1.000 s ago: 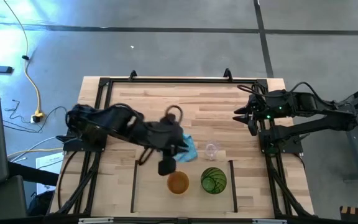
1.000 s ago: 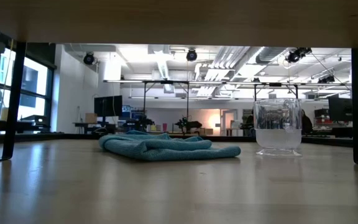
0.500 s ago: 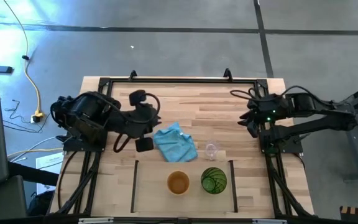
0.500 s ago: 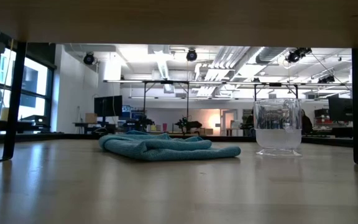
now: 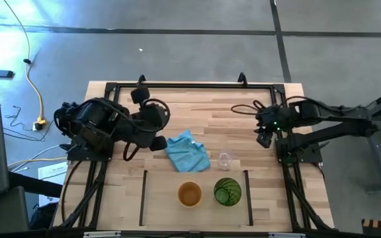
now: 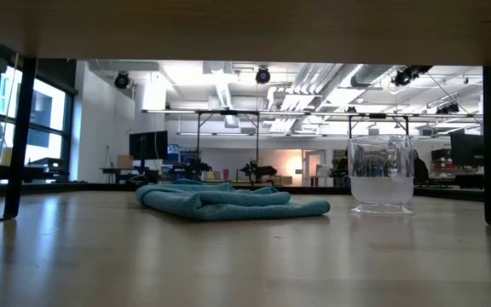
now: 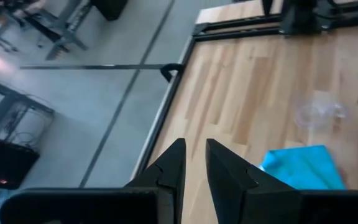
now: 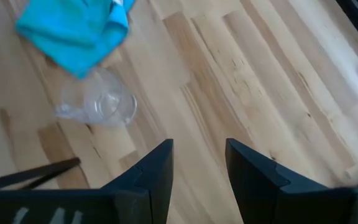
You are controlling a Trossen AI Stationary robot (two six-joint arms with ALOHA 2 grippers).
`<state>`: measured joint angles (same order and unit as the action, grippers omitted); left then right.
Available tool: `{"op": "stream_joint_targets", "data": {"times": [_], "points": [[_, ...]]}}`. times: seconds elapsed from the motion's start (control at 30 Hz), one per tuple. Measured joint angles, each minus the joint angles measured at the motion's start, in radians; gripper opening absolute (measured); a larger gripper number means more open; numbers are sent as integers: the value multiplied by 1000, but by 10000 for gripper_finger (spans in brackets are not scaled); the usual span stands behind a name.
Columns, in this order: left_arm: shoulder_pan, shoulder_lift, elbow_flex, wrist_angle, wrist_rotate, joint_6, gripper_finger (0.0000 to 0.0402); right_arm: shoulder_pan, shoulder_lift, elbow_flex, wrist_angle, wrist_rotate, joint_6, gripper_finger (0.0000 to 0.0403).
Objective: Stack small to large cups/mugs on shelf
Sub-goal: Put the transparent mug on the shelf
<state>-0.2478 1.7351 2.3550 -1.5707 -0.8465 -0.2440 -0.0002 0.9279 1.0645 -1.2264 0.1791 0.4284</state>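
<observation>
The orange cup (image 5: 189,194) and the green tumbler (image 5: 227,192) stand upright side by side inside the lined shelf area (image 5: 164,201). The small clear glass (image 5: 225,159) stands on the table just beyond the shelf's far line. It also shows in the low view (image 6: 382,175) and the right wrist view (image 8: 101,102). My left gripper (image 5: 157,142) is open and empty, left of the blue cloth (image 5: 187,152). My right gripper (image 5: 264,137) is open and empty, right of the glass and farther back.
The light-blue cloth lies crumpled on the table left of the glass, and shows in the low view (image 6: 228,202). A black metal frame (image 5: 190,84) runs along the table's far and side edges. Bare wood lies at the far middle of the table.
My left gripper has drawn back from beside the orange cup toward the table's left and far edges, uncovering the blue cloth. My right gripper has moved a little toward the near edge. The cups, the glass and the cloth have stayed where they were.
</observation>
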Motion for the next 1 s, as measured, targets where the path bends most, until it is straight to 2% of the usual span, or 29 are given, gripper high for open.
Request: {"op": "stream_joint_targets", "data": {"times": [0.17, 0.47, 0.7, 1.0], "points": [[0, 9, 0, 0, -29, -61, 51, 0, 71, 0, 70, 0, -108, 138], [-1, 28, -1, 0, -6, -131, 51, 0, 208, 0, 131, -50, -255, 138], [-1, 21, -37, 0, 5, -127, 51, 0, 243, 0, 215, -181, -367, 138], [-1, 18, -49, -1, 0, -103, 51, -19, 266, 0, 230, -306, -447, 138]]}}
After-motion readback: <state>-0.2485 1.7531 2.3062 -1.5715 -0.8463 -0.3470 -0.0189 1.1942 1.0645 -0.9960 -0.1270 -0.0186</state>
